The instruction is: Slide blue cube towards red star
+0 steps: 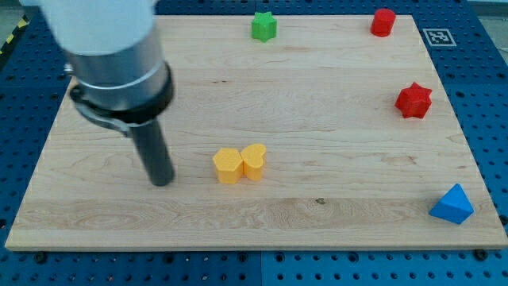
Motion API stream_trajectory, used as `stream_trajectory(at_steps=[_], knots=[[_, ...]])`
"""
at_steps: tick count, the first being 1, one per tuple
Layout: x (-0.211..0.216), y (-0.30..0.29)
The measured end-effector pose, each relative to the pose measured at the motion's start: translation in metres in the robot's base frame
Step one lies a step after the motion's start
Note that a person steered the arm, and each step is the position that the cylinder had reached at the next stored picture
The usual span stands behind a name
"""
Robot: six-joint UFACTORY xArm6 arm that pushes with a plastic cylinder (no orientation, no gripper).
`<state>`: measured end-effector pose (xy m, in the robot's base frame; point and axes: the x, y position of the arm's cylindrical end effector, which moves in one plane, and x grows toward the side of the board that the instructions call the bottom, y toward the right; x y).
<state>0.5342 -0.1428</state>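
Observation:
A blue block (452,205), wedge-like or pyramid-like in shape, sits near the board's bottom right corner. The red star (413,100) lies at the view's right edge, well above the blue block. My tip (162,181) rests on the board at the view's left, far from both blocks, with the two yellow blocks between it and them.
Two yellow blocks stand touching near the board's middle: a hexagonal one (228,166) and a heart-like one (254,161). A green star (263,26) is at the top centre. A red cylinder-like block (382,22) is at the top right. The wooden board (317,222) ends just below the blue block.

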Motion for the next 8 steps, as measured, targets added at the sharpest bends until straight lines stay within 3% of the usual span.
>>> stream_trajectory(at_steps=[2, 5, 8], knots=[[-0.095, -0.078], [-0.136, -0.087], [-0.136, -0.036]])
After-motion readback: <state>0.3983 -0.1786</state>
